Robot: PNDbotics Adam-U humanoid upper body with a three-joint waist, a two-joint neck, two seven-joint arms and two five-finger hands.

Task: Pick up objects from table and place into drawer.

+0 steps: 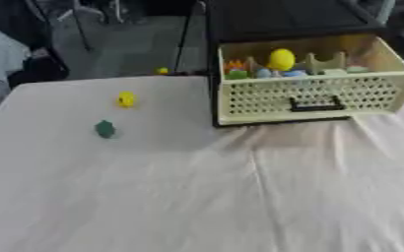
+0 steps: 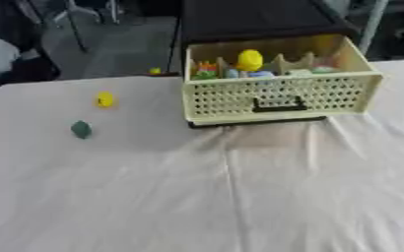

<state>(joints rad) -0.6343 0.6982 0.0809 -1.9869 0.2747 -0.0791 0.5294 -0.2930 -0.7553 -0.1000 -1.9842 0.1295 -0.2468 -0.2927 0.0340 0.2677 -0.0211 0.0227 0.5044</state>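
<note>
While neither hand shows in either view, two small things lie apart on the white-covered bench (image 1: 240, 197): one yellow object (image 1: 126, 99) and one dark green object (image 1: 105, 129). One cream drawer (image 1: 313, 96) stands open, holding one yellow ball (image 1: 281, 59) among several smaller toys.

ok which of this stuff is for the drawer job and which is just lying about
For the job:
yellow toy on the table
green toy on the table
open drawer, already holding toys

Lying about:
small yellow thing past the table's far edge
white tablecloth

No robot hand shows.
</note>
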